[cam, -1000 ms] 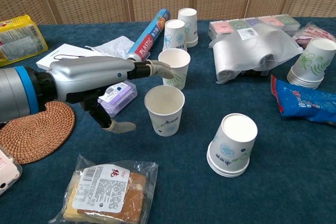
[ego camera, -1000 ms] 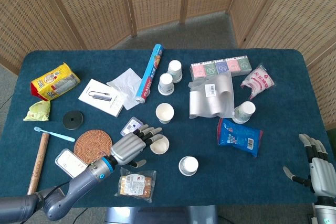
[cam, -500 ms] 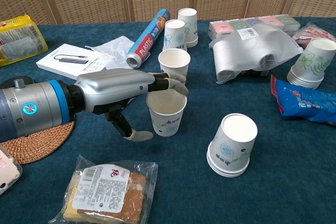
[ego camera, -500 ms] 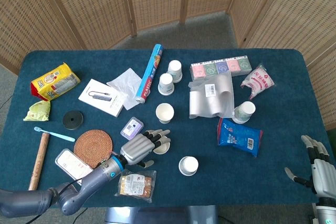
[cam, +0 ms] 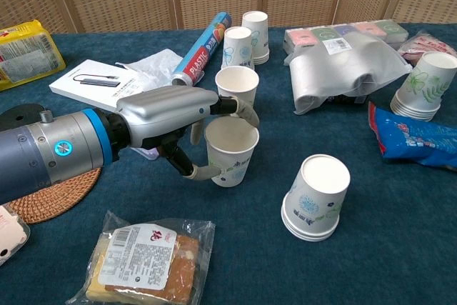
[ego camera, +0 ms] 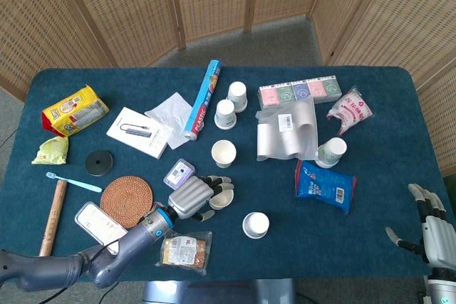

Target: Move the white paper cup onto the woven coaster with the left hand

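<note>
A wrapped snack packet (cam: 143, 262) lies nearest the camera. Just beyond it, the left hand (cam: 182, 116) closes around the white paper cup (cam: 230, 151), thumb against its near side and fingers curled over the far rim; half a second ago the thumb hung clear of the cup. The cup stands upright on the blue table (ego camera: 377, 240), right of the woven coaster (ego camera: 127, 198). The right hand (ego camera: 427, 224) hovers with fingers spread, holding nothing, at the table's right corner.
</note>
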{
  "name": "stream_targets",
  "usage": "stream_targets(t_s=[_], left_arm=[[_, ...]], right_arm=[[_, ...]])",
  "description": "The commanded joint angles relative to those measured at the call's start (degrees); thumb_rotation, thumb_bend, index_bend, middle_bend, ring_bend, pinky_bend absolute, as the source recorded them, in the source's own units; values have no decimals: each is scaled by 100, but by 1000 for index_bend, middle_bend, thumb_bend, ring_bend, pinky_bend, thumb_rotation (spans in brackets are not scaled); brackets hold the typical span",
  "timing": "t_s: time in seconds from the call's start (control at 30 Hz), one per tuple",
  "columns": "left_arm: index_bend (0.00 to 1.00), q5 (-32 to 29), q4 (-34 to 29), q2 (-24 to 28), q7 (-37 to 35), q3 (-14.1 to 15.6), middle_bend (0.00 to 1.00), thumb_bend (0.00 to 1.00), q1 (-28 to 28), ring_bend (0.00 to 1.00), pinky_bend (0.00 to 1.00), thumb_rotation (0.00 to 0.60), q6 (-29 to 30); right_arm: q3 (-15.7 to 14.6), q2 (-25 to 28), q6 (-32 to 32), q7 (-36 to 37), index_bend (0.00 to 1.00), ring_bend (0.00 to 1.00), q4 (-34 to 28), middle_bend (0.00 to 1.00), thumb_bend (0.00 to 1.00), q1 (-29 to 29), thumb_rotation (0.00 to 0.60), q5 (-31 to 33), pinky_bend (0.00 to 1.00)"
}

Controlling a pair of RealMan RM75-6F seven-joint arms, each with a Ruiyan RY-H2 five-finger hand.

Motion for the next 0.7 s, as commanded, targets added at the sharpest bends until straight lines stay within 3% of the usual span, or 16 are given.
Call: stream_targets(t_s=[0.03,0.33,0.53,0.7], left_arm=[[281,113,87,-18,-161,27,224,371,16,275,509,600,136],[307,282,-100,346,-362,87,257,370,107,316,522,600,441],[297,228,80,226,-540,126,253,370,49,298,539,600,320],[334,367,97,232,-615,100,292,370,92,324,557,600,590]], right_arm=[[5,3,-10,-19,0,0,-8,0,252,3,600,11,0],[14,-36,-43,-102,0,0,-50,0,254,46,600,-25,0],[29,-79,-92,-125,0,0,-46,0,253,75,600,3,0],[39,-62,-107,-131,0,0,-44,0,255,74,600,36,0]])
